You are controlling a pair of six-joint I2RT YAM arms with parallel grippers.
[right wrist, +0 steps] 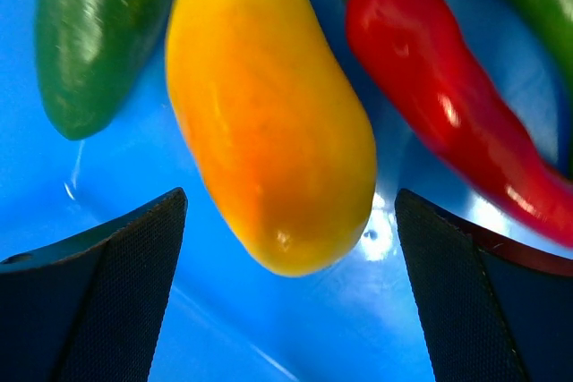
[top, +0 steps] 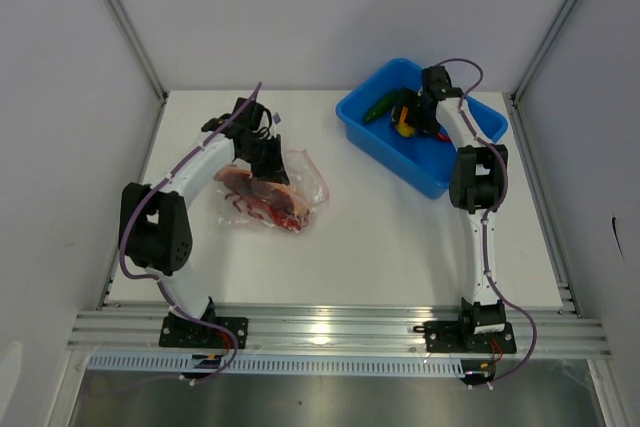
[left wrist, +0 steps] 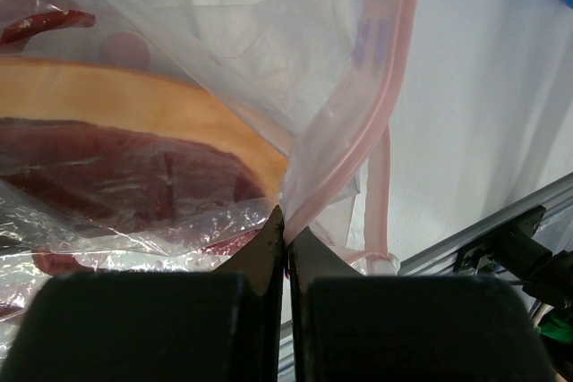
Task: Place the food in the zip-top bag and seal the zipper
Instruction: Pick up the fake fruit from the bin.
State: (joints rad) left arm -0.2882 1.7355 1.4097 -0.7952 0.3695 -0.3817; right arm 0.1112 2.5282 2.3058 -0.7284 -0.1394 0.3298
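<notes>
The green chili (right wrist: 89,33) is cut off at the upper edge, the red chili (right wrist: 448,105) at the right edge. The zip-top bag (left wrist: 224,24) extends beyond the left wrist view.

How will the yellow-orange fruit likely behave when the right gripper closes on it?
Its glossy skin suggests the yellow-orange fruit may slip when squeezed. Rounded and lying loose, it could probably roll across the smooth blue bin.

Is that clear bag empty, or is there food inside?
Not empty: red and tan food pieces show through the zip-top bag.
</notes>
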